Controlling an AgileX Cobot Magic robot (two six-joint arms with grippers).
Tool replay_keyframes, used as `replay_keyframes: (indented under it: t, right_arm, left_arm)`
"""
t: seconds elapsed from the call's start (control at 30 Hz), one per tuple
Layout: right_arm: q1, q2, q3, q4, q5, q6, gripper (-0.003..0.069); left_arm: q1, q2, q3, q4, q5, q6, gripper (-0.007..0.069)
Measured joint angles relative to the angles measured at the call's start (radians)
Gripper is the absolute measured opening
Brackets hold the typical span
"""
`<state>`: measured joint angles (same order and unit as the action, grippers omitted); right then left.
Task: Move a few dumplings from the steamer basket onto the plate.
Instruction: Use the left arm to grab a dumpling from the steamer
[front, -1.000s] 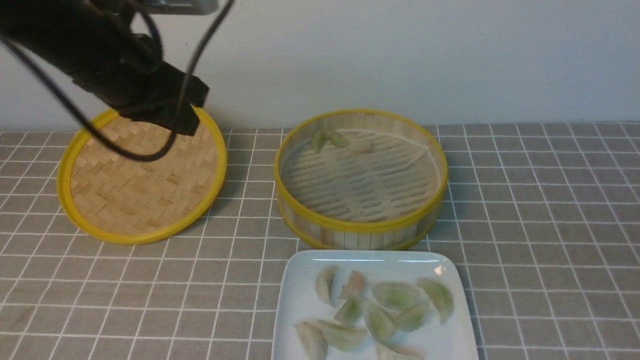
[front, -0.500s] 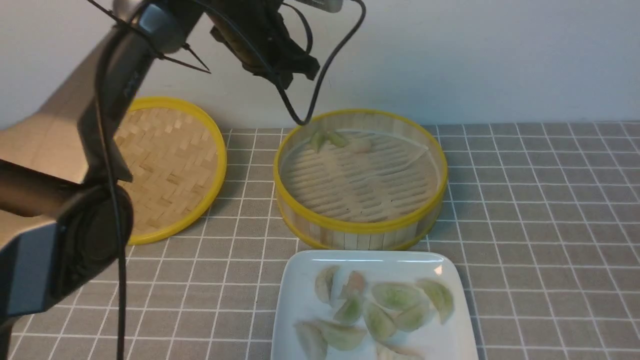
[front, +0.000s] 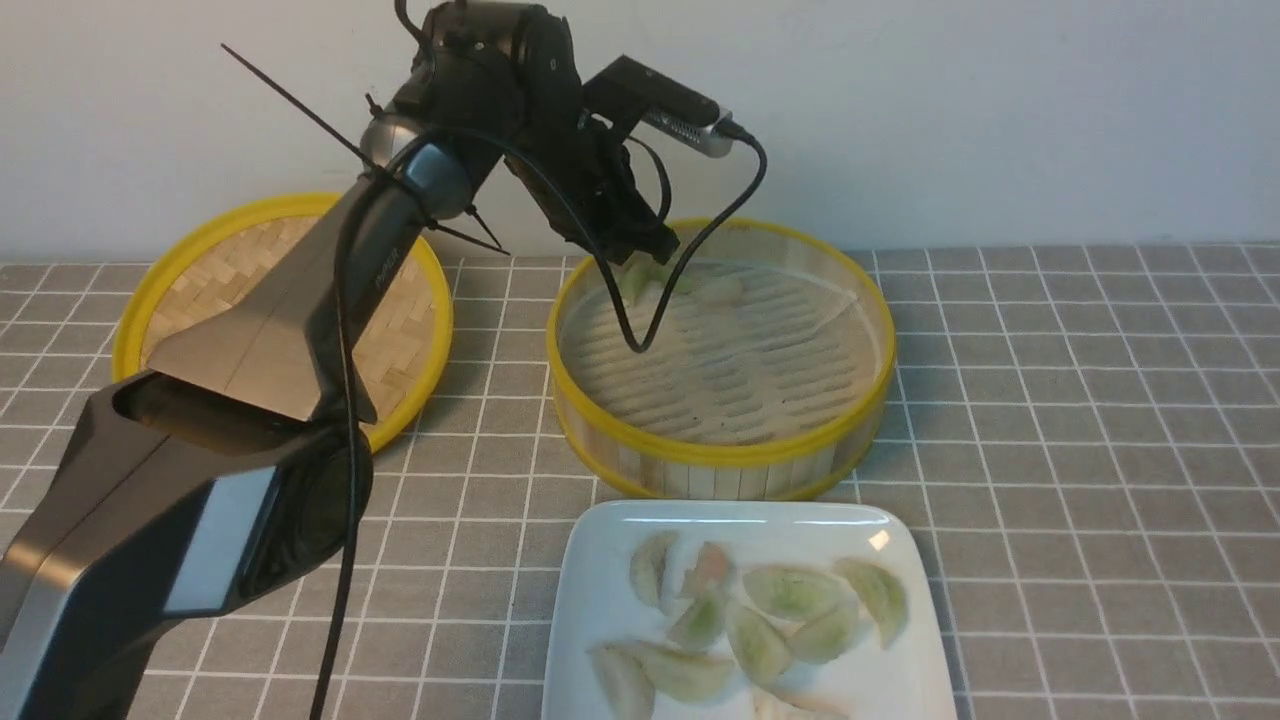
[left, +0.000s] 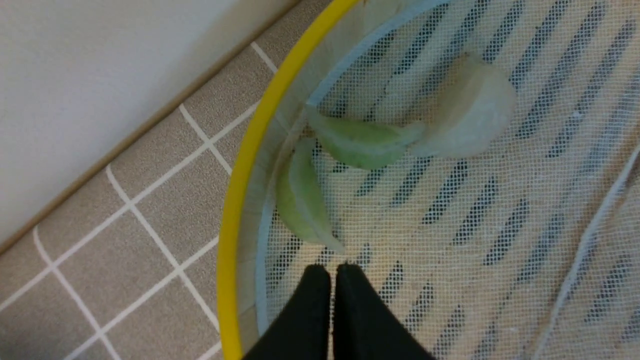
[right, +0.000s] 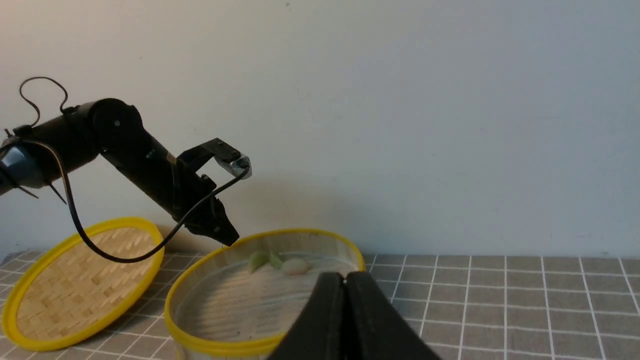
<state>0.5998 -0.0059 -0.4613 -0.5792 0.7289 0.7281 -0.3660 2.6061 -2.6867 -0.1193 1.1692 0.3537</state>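
Left tool (left: 333, 272): jaws fully closed, tips pressed together, nothing held. It is positioned inside the far left part of the steamer basket (front: 720, 455), tips just beside a green dumpling (left: 300, 200) lying along the wall; contact cannot be confirmed. A second green dumpling (left: 360, 142) and a whitish dumpling (left: 470, 120) lie touching end to end just beyond it, all three at the far left of the basket floor. The basket stands mid-bench (front: 1080, 450). The plate (front: 600, 560) sits just near of the basket and carries a cluster of dumplings (front: 790, 592), mostly green. A woven lid (front: 230, 275) leans against the wall to the left of the basket. Right tool (right: 345, 280): jaws closed, empty, apart from the basket on its near side.
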Motion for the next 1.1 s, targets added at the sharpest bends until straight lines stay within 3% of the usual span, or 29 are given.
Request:
replay_keyframes:
  t: [0.23, 0.4, 0.6, 0.77, 0.97, 1.1]
  right_arm:
    - [0.000, 0.000, 0.000, 0.021, 0.047, 0.000, -0.0015]
    - [0.000, 0.000, 0.000, 0.027, 0.067, -0.004, -0.0015]
    - [0.000, 0.000, 0.000, 0.031, 0.071, -0.004, -0.0015]
    - [0.000, 0.000, 0.000, 0.032, 0.074, -0.004, -0.0015]
    - [0.000, 0.000, 0.000, 0.032, 0.075, -0.005, -0.0015]
    - [0.000, 0.000, 0.000, 0.032, 0.075, -0.005, -0.0015]
  left_arm:
    - [0.000, 0.029, 0.000, -0.007, -0.029, 0.033, 0.0031]
    - [0.000, 0.056, -0.001, -0.009, -0.052, 0.036, 0.0123]
    - [-0.001, 0.103, -0.002, -0.018, -0.119, 0.039, 0.0293]
    - [-0.004, 0.117, -0.005, -0.022, -0.168, 0.039, 0.0379]
    - [-0.004, 0.133, -0.010, -0.021, -0.206, 0.039, 0.0393]
    - [-0.004, 0.137, -0.015, -0.011, -0.209, 0.051, 0.0307]
